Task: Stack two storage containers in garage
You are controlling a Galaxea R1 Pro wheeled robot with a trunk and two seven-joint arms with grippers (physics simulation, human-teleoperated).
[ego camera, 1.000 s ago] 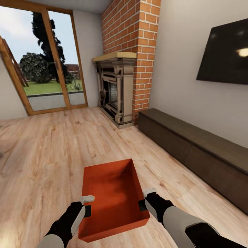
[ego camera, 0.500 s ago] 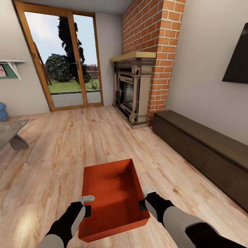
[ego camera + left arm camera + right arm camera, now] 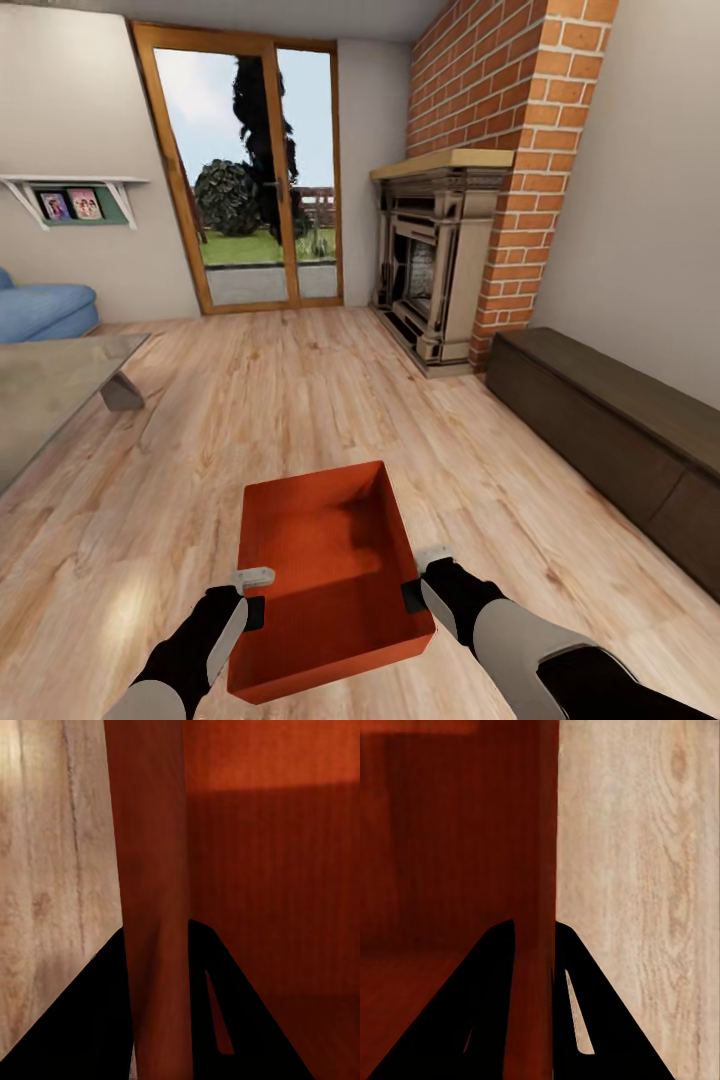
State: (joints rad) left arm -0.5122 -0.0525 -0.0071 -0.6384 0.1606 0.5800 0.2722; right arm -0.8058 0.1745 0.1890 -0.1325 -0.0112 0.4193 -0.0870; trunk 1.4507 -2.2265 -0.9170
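Observation:
I am in the living room, over its light wood planks (image 3: 300, 400). A deep, squarish red-orange storage container (image 3: 325, 560) hangs low in front of me, held level between both arms. My left gripper (image 3: 252, 595) is shut on its left wall, and my right gripper (image 3: 425, 575) is shut on its right wall. In the left wrist view the ribbed wall (image 3: 154, 870) runs between the dark fingers (image 3: 90, 1020). The right wrist view has the other wall (image 3: 544, 832) pinched the same way. The container is empty. The garage is out of view.
A red-brick fireplace (image 3: 435, 255) stands ahead on the right. A long dark low cabinet (image 3: 610, 430) runs along the right wall. At the left are a grey low table (image 3: 50, 385) and a blue sofa (image 3: 40, 310). A glass door (image 3: 250, 170) lies straight ahead.
The camera has swung left: fireplace and cabinet slid right, the TV left the picture, and the table, sofa and wall shelf came in. Container and grippers hold the same pose.

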